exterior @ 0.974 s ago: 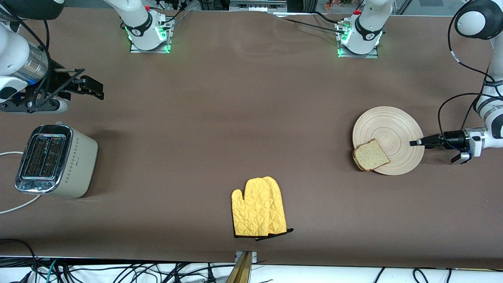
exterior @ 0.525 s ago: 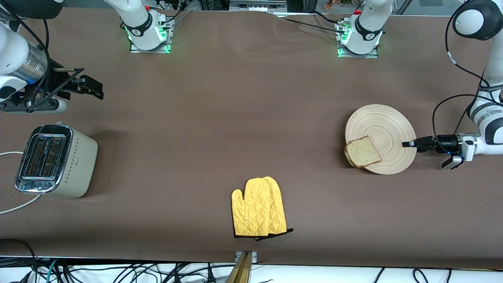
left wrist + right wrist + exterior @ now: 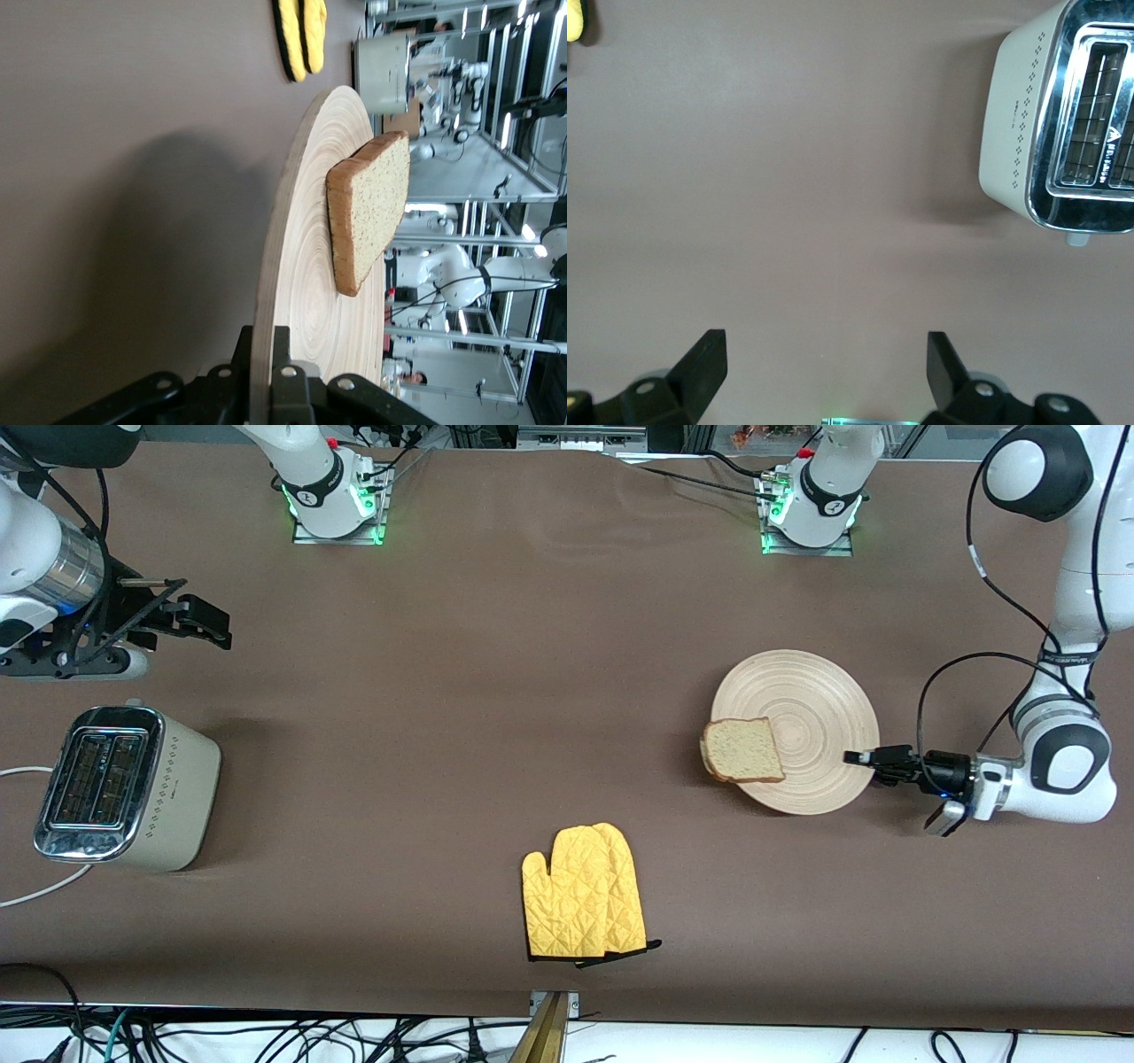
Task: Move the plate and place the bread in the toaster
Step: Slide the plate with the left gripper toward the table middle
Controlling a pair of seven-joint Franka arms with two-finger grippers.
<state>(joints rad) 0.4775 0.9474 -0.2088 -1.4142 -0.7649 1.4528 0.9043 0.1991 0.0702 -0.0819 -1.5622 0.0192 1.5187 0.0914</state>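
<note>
Since the earlier frames, the plate (image 3: pixel 796 731) had been lifted and moved from the right part of the frame toward its centre, carrying the bread (image 3: pixel 742 750) with it; nothing else shifted.

Front view: left gripper (image 3: pixel 858 758), at centre right, was clamped shut on the plate's rim. Bread lay on the plate, overhanging the edge turned away from that gripper. Yellow oven mitt (image 3: pixel 582 892) lay at lower centre, well apart from the plate. Toaster (image 3: pixel 124 786) stood at lower left, slots up, with its white cord (image 3: pixel 35 890) trailing off the frame. Right gripper (image 3: pixel 182 615) hung at upper left over bare table (image 3: pixel 496 691) just above the toaster in the frame, waiting.

Left wrist view: plate (image 3: pixel 306 266) showed edge-on, its rim pinched between the jaws at the bottom of the frame; bread (image 3: pixel 368 208) lay flat on it, mitt (image 3: pixel 299 35) at upper centre.

Right wrist view: both fingers (image 3: pixel 700 367) were spread wide at the bottom corners with nothing between them; toaster (image 3: pixel 1063 119) sat at upper right.

Judgement: the plate move looked well under way, bringing the bread within the right arm's reach; bread pickup and toaster loading not yet begun.
</note>
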